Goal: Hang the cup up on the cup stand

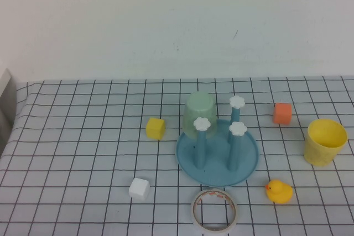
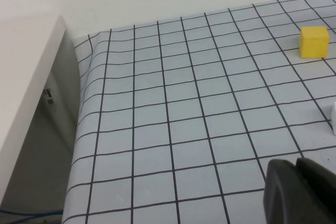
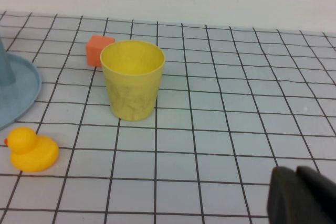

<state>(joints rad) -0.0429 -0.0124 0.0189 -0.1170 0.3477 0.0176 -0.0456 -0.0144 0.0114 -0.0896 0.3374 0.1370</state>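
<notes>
Task not begun yet, as far as I can judge: the yellow cup (image 1: 325, 141) stands upright, mouth up, on the table (image 1: 83, 136) near its right edge, well apart from the cup stand (image 1: 217, 156), which sits about mid-table. Nothing grips it. Left gripper (image 2: 299, 192) hangs low over the table's left part, near the left edge, fingers together, holding nothing; right gripper (image 3: 302, 195) hangs over the right part w/ the cup ahead of it, fingers also together, empty. Neither shows in the high view. Still left: reach the cup, grasp, lift, flip it mouth-down, and seat it over a free peg. Counts: 1 yellow cup; 1 stand w/ 3 white-knobbed pegs showing free, plus what I take to be a 4th peg hidden under 1 pale green cup (image 1: 198, 115), already upside-down at the stand's far-left side. Clutter: 1 yellow block (image 1: 155, 127) left of the stand, 1 white block (image 1: 139, 188) toward the near edge, 1 orange block (image 1: 282, 113) btw stand and cup on the far side, 1 rubber duck (image 1: 279, 191) near-right of the stand, 1 tape roll (image 1: 215, 209) at the near edge, just beside the stand's rim.
</notes>
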